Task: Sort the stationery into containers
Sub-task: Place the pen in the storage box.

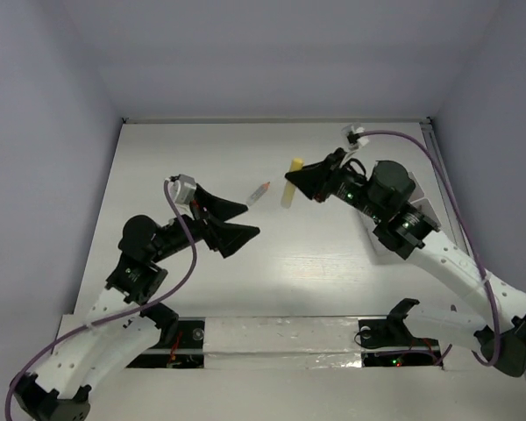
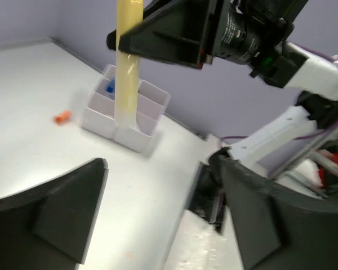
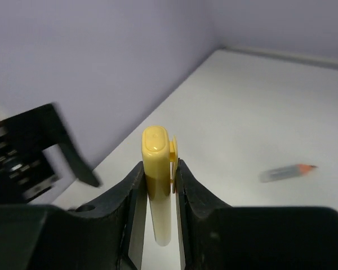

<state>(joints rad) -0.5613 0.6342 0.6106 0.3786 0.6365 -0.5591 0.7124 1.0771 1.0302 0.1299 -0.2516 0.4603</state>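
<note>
Yellow plastic fills my right claw. Its jaws are clamped on the flanks of a yellow marker near one end, and the barrel hangs clear of the desk. My left claw is spread wide and grips nothing. In the left wrist view its fingers sit in the lower corners, and the marker hangs beyond and between them, touching neither.

Further out, a grey pencil-like stick with an orange tip lies flat on the desk, right of centre in the right wrist view. From above it lies just left of the marker. The containers stand centre-left in the left wrist view, behind the marker's lower end, with something blue in a back compartment. A small orange piece lies on the desk to their left, apart from them. I cannot pick the containers out in the top view.

I judge the step in hand to be carrying the marker to a compartment. Next I should draw my left claw back out of the way. Then I bring the marker over an open compartment, turn the barrel along its length, lower it and part the jaws. The stick and the orange piece are not yet sorted.
</note>
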